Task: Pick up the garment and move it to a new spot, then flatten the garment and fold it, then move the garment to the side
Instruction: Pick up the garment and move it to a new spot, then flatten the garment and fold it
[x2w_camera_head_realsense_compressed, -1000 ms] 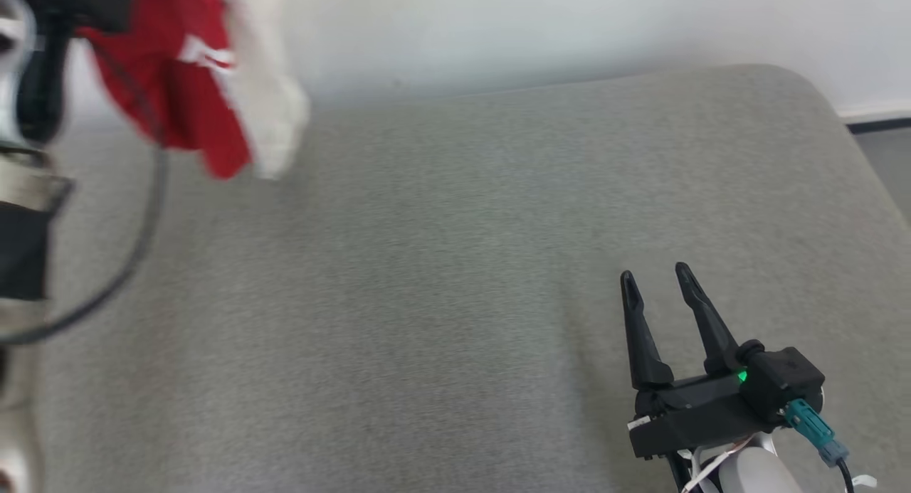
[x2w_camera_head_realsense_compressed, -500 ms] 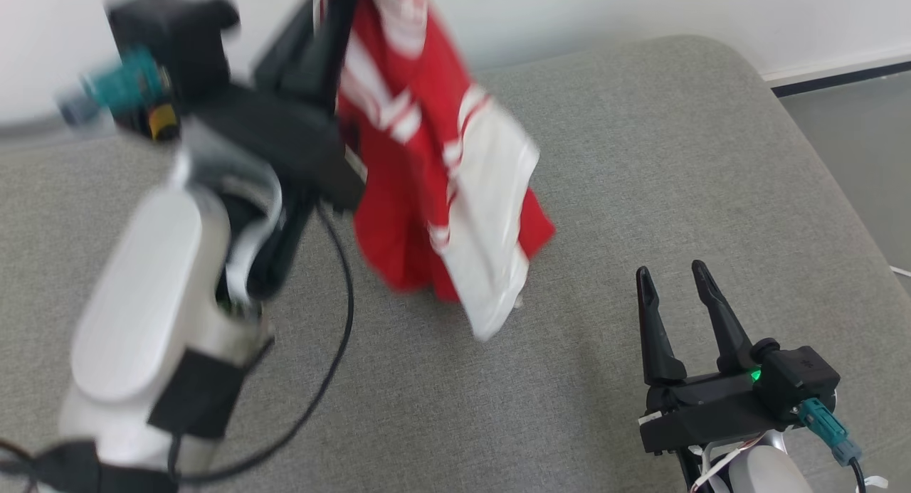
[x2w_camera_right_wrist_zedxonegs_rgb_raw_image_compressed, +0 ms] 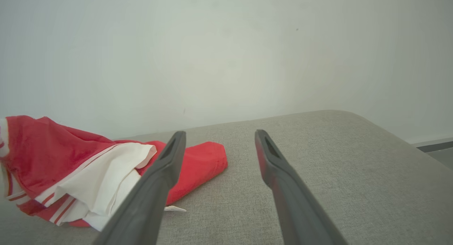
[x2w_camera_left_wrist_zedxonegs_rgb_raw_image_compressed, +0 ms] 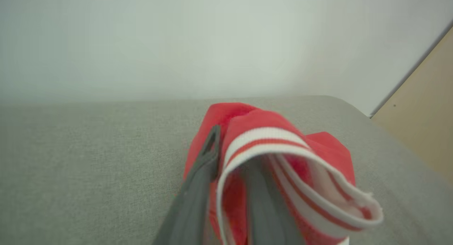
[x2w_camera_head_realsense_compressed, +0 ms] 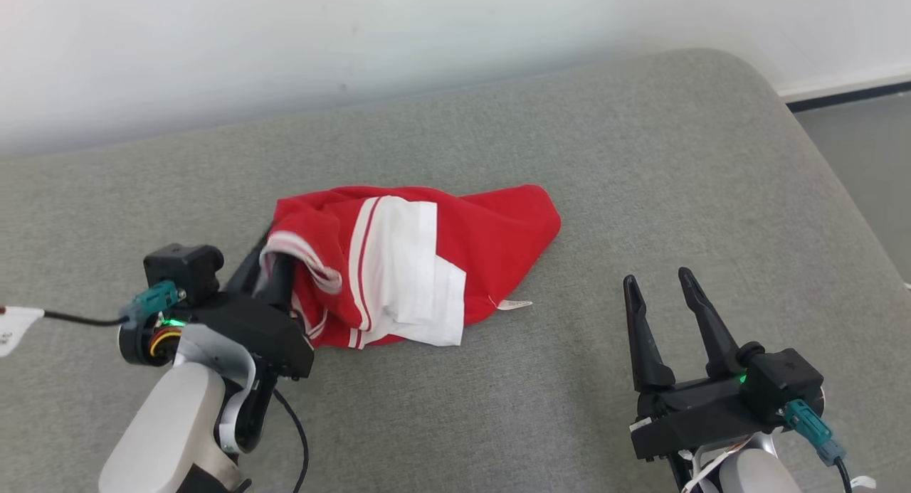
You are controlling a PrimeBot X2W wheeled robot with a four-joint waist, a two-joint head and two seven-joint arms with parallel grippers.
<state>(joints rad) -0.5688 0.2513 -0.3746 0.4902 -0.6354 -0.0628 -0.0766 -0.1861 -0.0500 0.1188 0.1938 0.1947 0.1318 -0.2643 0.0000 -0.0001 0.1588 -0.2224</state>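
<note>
- Lying crumpled on the wide grey woven-fabric cushion (x2w_camera_head_realsense_compressed: 640, 158), the red cloth garment (x2w_camera_head_realsense_compressed: 491, 230) sits around the middle of the head view, toward the robot's left.
- Garment is mostly red, with one big white rectangular panel folded across its top and thin red lines along the panel's left side.
- Red-and-white striped ribbed trim runs along the garment's left end, bunched and raised off the cushion there.
- Right end of the garment lies flat and tapers to a rounded red corner.
- Small white sewn-in label (x2w_camera_head_realsense_compressed: 514, 304) sticks out at the lower right edge, flat on the cushion.
- Black two-fingered left gripper (x2w_camera_head_realsense_compressed: 267, 260) is at the garment's left end, opening to let go of the striped trim. Left wrist view shows the band looped over one finger and red cloth between the two.
- Black long-fingered right gripper (x2w_camera_head_realsense_compressed: 656, 277) is released, fingers spread with nothing between them, over bare cushion well apart from the garment's right end.
- Plain white wall (x2w_camera_head_realsense_compressed: 356, 38) stands behind the cushion.
- Dark skirting strip (x2w_camera_head_realsense_compressed: 847, 94) and grey floor (x2w_camera_head_realsense_compressed: 879, 166) are at far right.
</note>
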